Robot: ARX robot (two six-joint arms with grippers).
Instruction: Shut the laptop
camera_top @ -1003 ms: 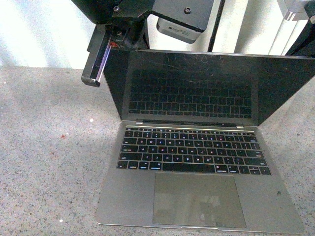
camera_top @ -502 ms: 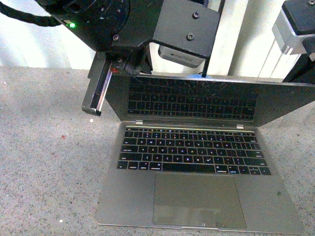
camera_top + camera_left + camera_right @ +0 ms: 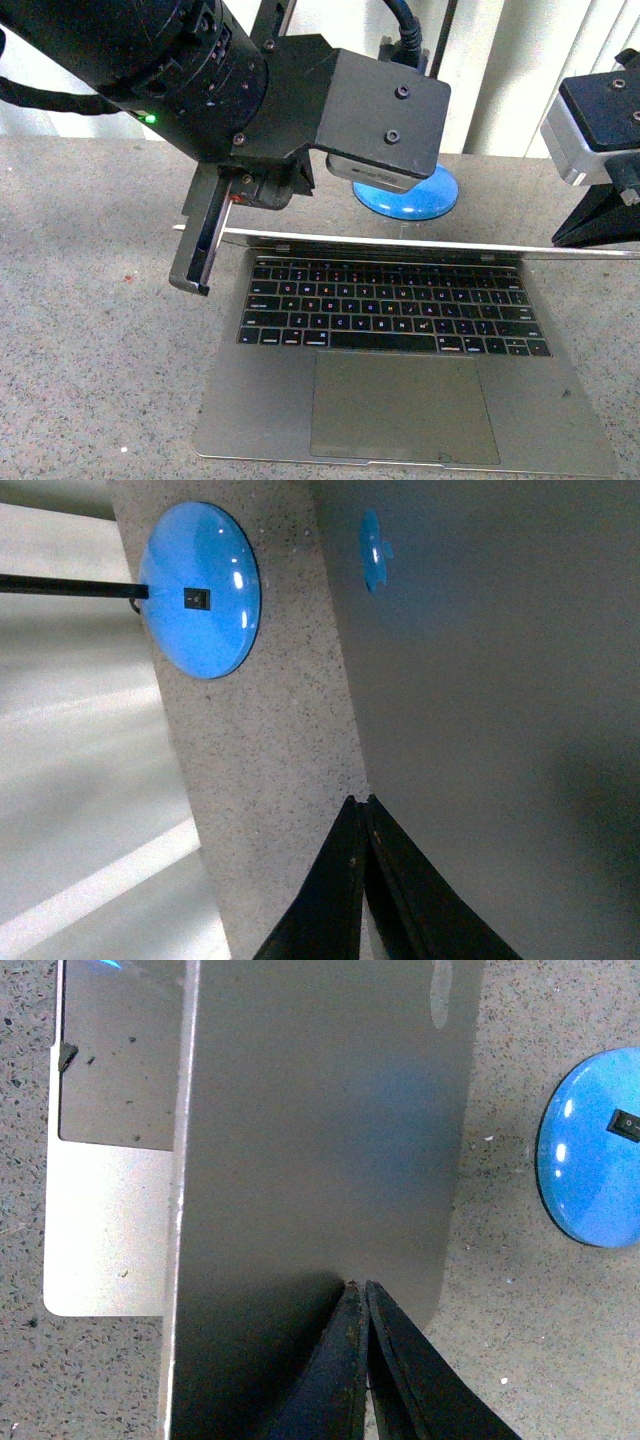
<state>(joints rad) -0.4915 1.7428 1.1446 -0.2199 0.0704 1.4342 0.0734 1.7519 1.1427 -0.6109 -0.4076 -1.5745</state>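
Laptop (image 3: pixel 400 400) is lying on the speckled table (image 3: pixel 90 330) facing the robot, its lid (image 3: pixel 320 1110) dropping from near upright a second ago to edge-on, so closing is advancing. The left gripper (image 3: pixel 362 805) and right gripper (image 3: pixel 358 1290), both clenched empty, are pushing its back.

Speckled grey stone table (image 3: pixel 90 300), dotted with a few white and red flecks. Toward its far edge, lying flat on it, a glossy blue round base (image 3: pixel 410 198) with a small black switch (image 3: pixel 197 599) and a thin black rod (image 3: pixel 60 583) joined at its rim. Behind, a pale wall (image 3: pixel 70 115).
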